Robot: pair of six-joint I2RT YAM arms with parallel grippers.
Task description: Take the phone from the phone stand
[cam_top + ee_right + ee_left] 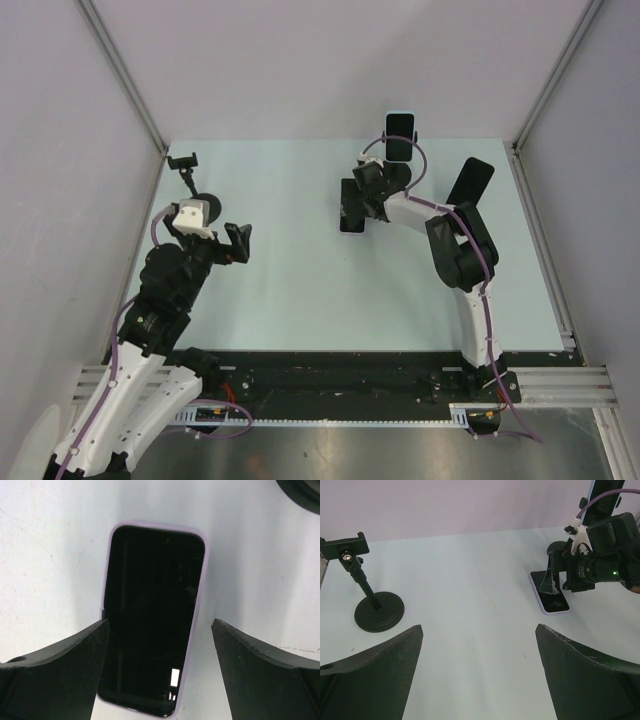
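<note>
A phone in a lilac case [152,615] lies flat, screen up, on the pale table; it also shows in the top view [352,226] and in the left wrist view [554,601]. My right gripper [160,622] hovers right over it, open, a finger on each side of the phone's near end; it shows in the top view [352,208]. An empty black phone stand [365,585] with a round base stands at the far left [183,160]. My left gripper [480,627] is open and empty, over bare table near that stand [240,243].
A second phone in a pale case [400,128] stands upright at the back edge behind the right arm. A dark tilted slab [470,182] is to its right. A dark round base [300,490] shows beyond the lilac phone. Grey walls enclose the table.
</note>
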